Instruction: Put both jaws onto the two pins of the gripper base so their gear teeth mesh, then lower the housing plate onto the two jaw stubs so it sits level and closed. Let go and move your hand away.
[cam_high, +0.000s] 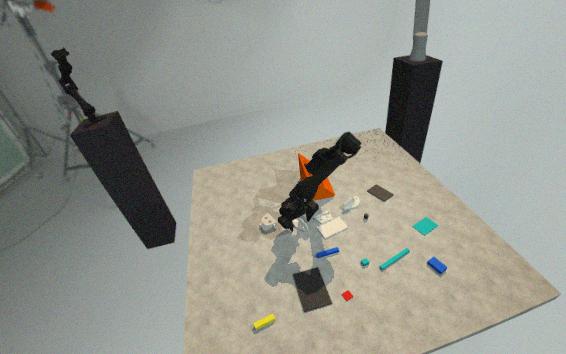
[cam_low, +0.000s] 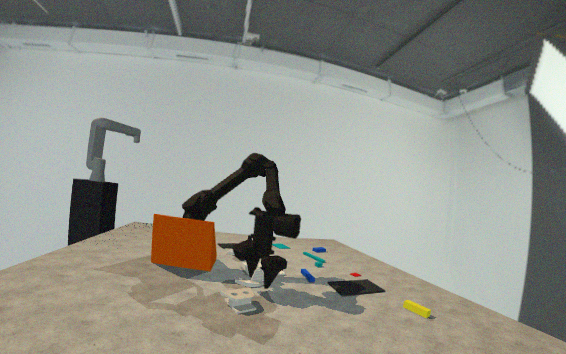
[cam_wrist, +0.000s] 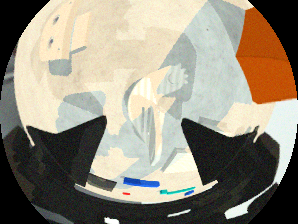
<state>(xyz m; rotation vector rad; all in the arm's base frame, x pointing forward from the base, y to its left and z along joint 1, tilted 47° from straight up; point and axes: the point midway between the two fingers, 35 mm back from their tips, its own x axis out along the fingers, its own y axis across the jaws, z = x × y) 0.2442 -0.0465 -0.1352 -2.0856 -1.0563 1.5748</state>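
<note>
My gripper is open and empty, pointing down just above a white jaw. That jaw lies on the table, its toothed end towards the orange block in the wrist view. A second white jaw lies apart, on the arm's base side. A white part with two round holes, apparently the housing plate, stands separately. A small white part, possibly the gripper base, is beside a flat cream plate; its pins are too small to tell.
An orange wedge-shaped block stands close to the arm. A blue bar, a dark mat, a yellow bar and several teal pieces lie farther out.
</note>
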